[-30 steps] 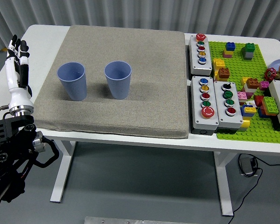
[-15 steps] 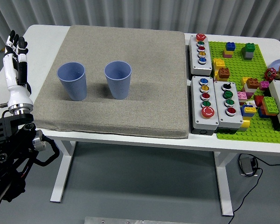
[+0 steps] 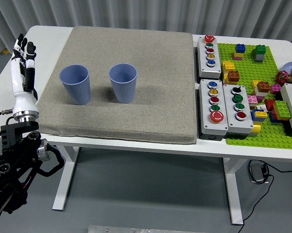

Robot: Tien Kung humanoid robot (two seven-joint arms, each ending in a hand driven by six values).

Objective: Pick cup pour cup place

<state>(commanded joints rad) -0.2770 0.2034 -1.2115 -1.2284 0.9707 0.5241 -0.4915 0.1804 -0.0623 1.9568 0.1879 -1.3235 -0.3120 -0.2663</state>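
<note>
- The pick step looks barely begun: neither cup is grasped, and both stand upright and apart on the grey mat [image 3: 136, 111] in the upper left of the frame.
- The left hand [image 3: 23, 68] stands at the far left edge of the frame, fingers straight and pointing up, spread flat and holding nothing.
- The left blue cup [image 3: 76, 84] is the nearer one, to the right of the hand and clear of it; the right blue cup [image 3: 123, 82] stands further right, near the frame's centre.
- Next, judging by this layout, the hand must swing right over the mat edge and wrap around the left blue cup's wall.
- The right arm is not visible.
</note>
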